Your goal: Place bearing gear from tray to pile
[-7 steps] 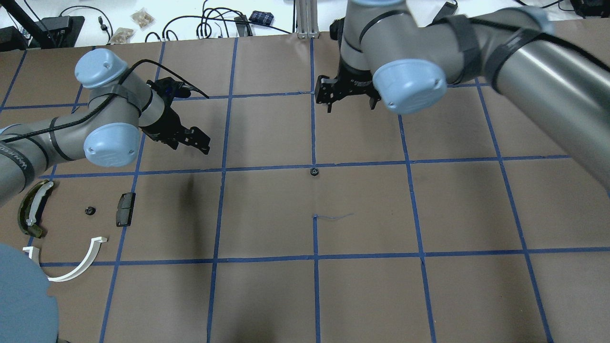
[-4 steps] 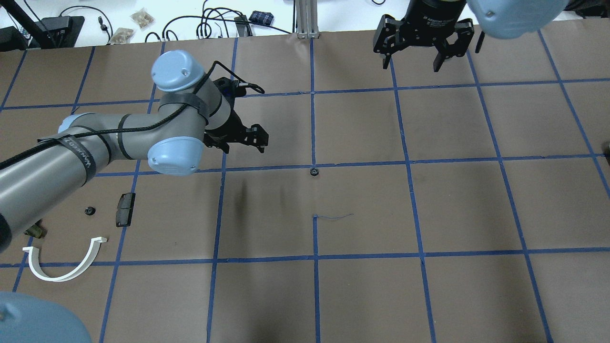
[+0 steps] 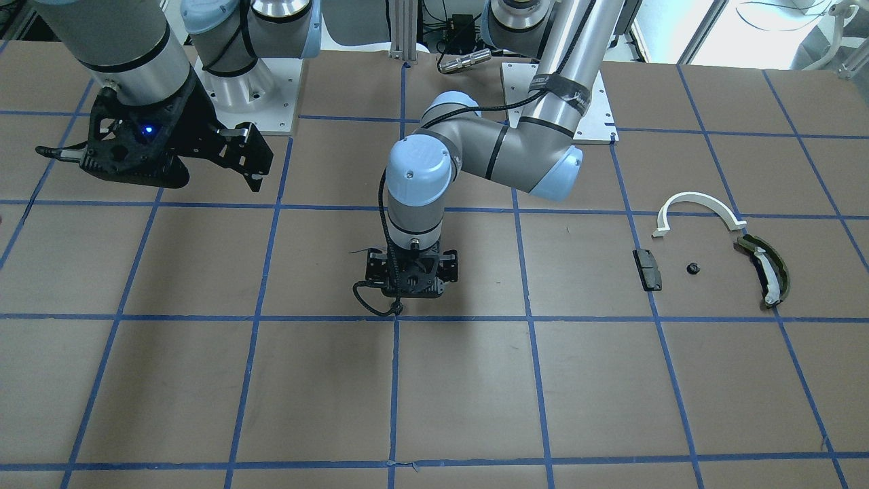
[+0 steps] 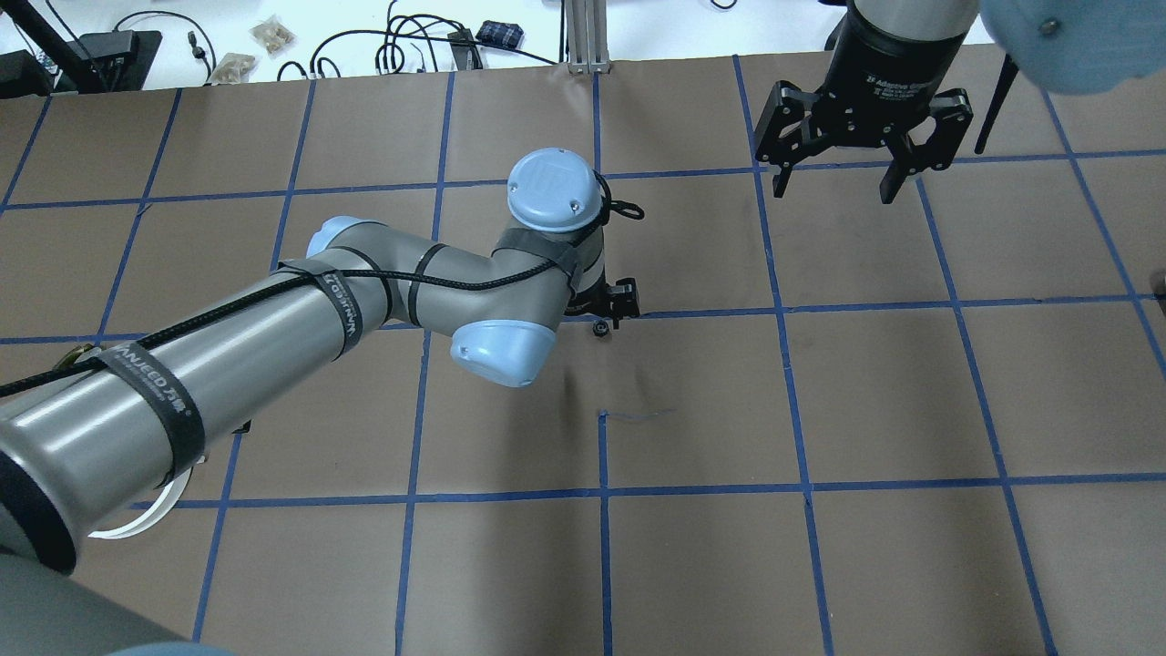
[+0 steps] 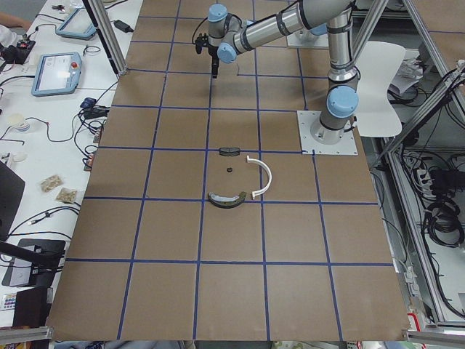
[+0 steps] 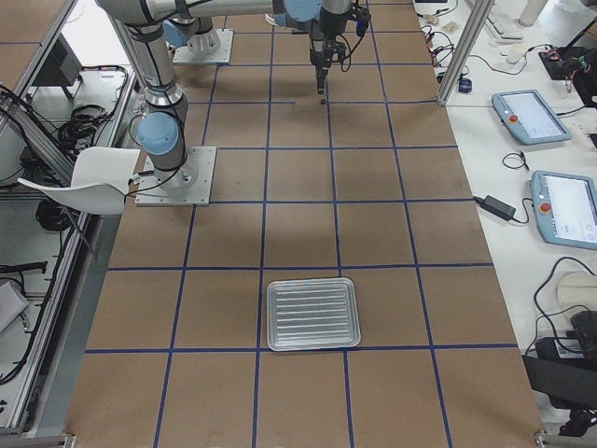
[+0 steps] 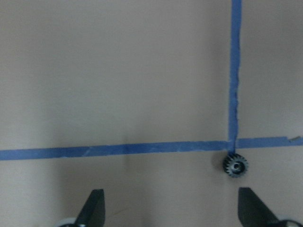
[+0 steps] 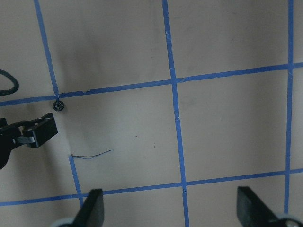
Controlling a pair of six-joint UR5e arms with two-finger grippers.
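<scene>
The bearing gear, small, black and toothed, lies on the brown table at a blue tape crossing; it also shows in the overhead view. My left gripper is open and empty just above the table. The gear lies just ahead of its right fingertip, not between the jaws. My right gripper is open and empty, high at the far right. The pile sits at my left: a white arc, a dark block, an olive curved piece and another small gear.
A ribbed metal tray lies far toward my right end of the table. My left arm stretches across the left half in the overhead view and hides most of the pile. A thin scribble mark lies near the gear.
My left arm has swung right from beside the pile to the table centre, with its gripper now over the gear. My right gripper has drawn away to the far right. The gear has not moved.
</scene>
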